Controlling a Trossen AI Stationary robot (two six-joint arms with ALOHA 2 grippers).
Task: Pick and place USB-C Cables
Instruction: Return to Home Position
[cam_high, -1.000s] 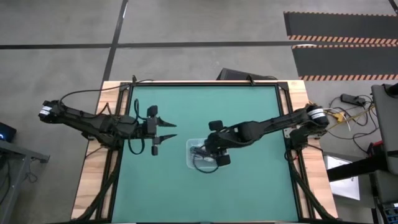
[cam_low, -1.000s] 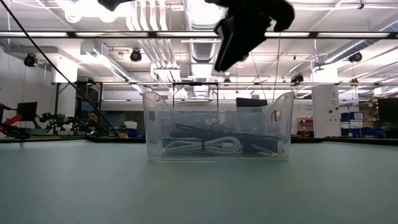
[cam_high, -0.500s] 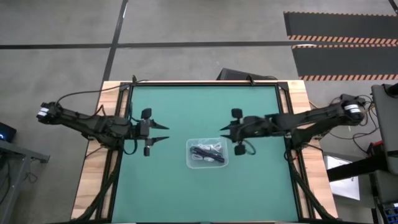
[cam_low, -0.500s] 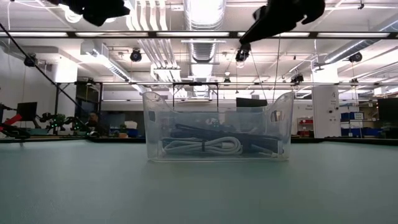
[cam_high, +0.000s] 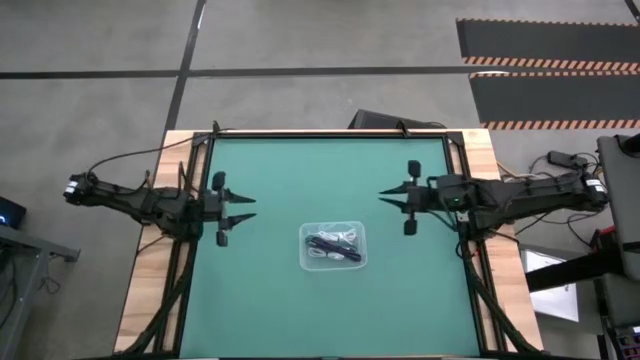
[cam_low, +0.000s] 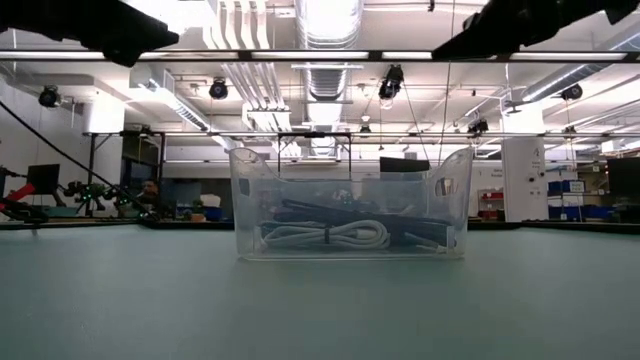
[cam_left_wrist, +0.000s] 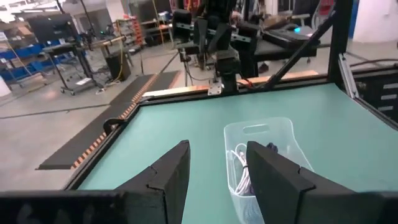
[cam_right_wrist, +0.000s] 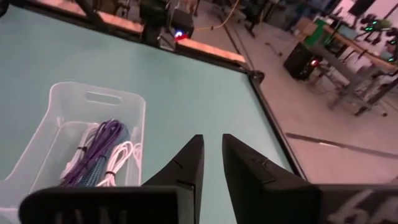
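A clear tray (cam_high: 333, 262) stands on the green mat near the table's middle. In it lie loosely bundled USB-C cables, a white one (cam_low: 325, 235) in front and dark ones (cam_low: 350, 213) behind it. The white bundle (cam_right_wrist: 118, 165) and a dark bundle (cam_right_wrist: 94, 155) also show in the right wrist view. My left gripper (cam_high: 252, 208) hangs open over the mat to the left of the tray, pointing level toward it. My right gripper (cam_high: 388, 197) hangs to the right of the tray and a little farther back. Its fingers (cam_right_wrist: 186, 158) stand a narrow gap apart with nothing between them.
Bare green mat (cam_high: 300, 170) lies all round the tray. Black frame rails (cam_high: 200, 190) and wooden borders run along the left and right sides. In the low view both arms (cam_low: 110, 30) (cam_low: 520, 22) show only at the top, well above the tray (cam_low: 350, 205).
My right gripper has drawn back from over the tray toward the table's right edge and has tipped up from pointing down to nearly level. My left gripper has pulled back toward the left edge and sunk a little. The tray and the cables have kept still.
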